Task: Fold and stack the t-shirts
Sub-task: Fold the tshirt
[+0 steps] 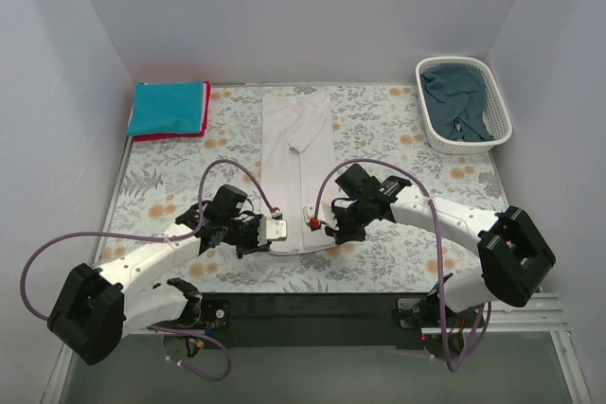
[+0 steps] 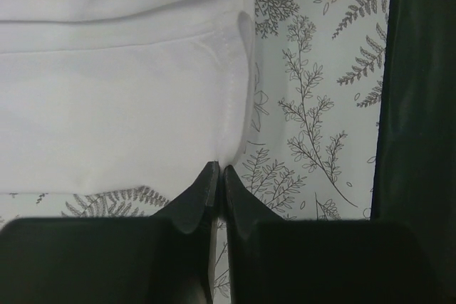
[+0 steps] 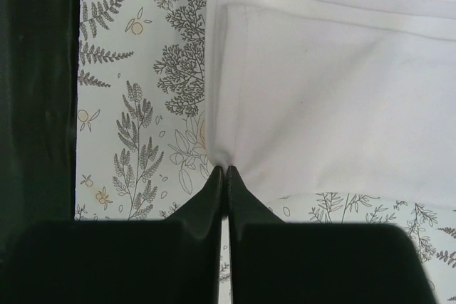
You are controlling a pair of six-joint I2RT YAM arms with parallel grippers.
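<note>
Pressed together, left end effector [image 2: 218,176] and right end effector [image 3: 226,176] each clamp a lower corner of the white t-shirt [image 1: 296,153], stretched up the counter [image 1: 379,130] at frame centre; gripped cloth hidden.

You get bright, even, diffuse overhead light with only soft shadows, though the white t-shirt [image 1: 295,167] nearly washes out and, in both wrist views, the near fingers [image 2: 192,211] read as blurred black silhouettes.
</note>
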